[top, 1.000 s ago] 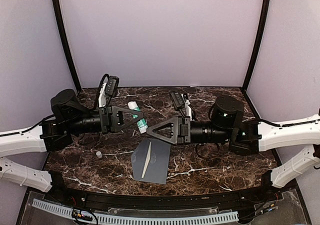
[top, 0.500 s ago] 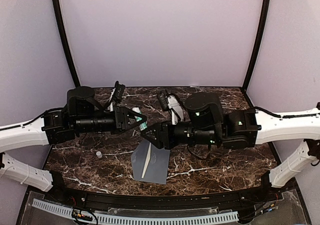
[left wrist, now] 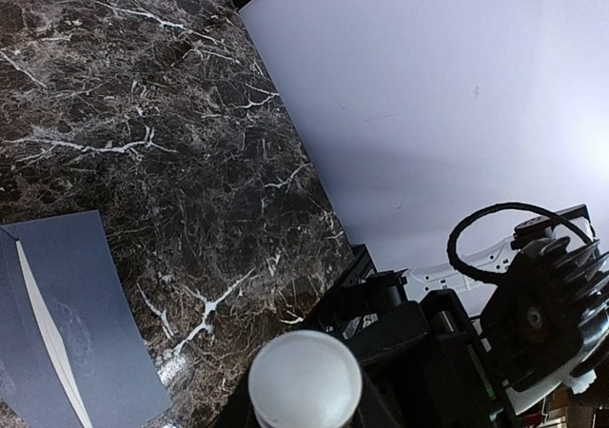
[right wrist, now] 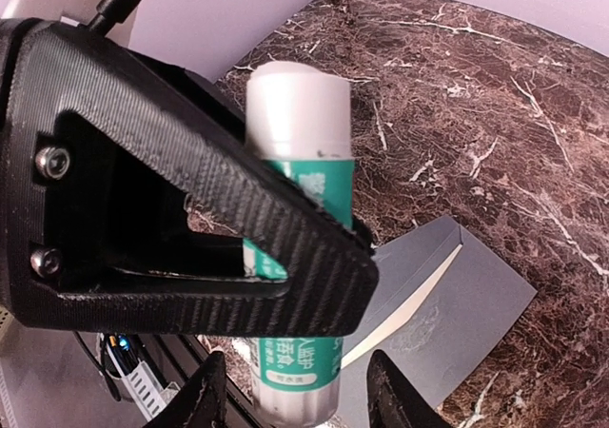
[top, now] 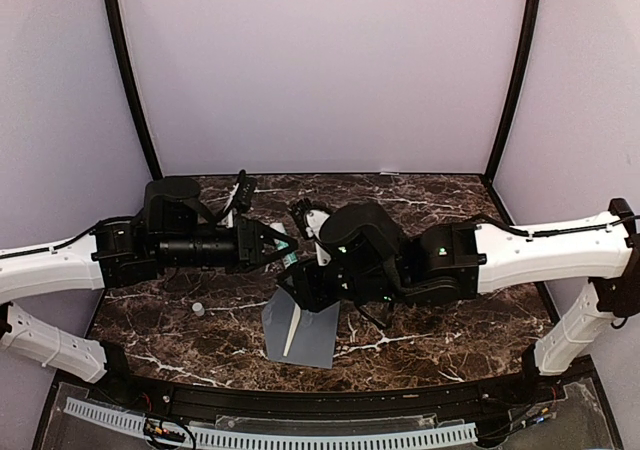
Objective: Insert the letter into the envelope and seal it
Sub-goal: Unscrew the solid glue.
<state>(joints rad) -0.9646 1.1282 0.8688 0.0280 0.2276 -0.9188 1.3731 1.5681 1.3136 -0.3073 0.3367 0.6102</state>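
Note:
The grey-blue envelope (top: 312, 332) lies flat at the table's front middle. Only a thin cream strip of the letter (top: 291, 335) shows along its opening. My left gripper (top: 283, 246) is shut on a green-and-white glue stick (top: 288, 255) and holds it above the envelope's far edge. In the right wrist view the glue stick (right wrist: 297, 285) stands upright in the left gripper's black finger (right wrist: 238, 219). My right gripper (right wrist: 300, 399) is open, its fingertips either side of the stick's lower end. The envelope (right wrist: 457, 304) lies behind it. The left wrist view shows the stick's white end (left wrist: 304, 379) and the envelope (left wrist: 81, 295).
A small white cap (top: 198, 309) lies on the dark marble table (top: 450, 325) at the left. Both arms crowd the middle, close to each other. Lilac walls close in the back and sides. A black rail (top: 300, 405) runs along the front edge.
Both arms have swung in toward the middle. My right gripper has moved left and down to the glue stick held by my left gripper. The envelope has not moved.

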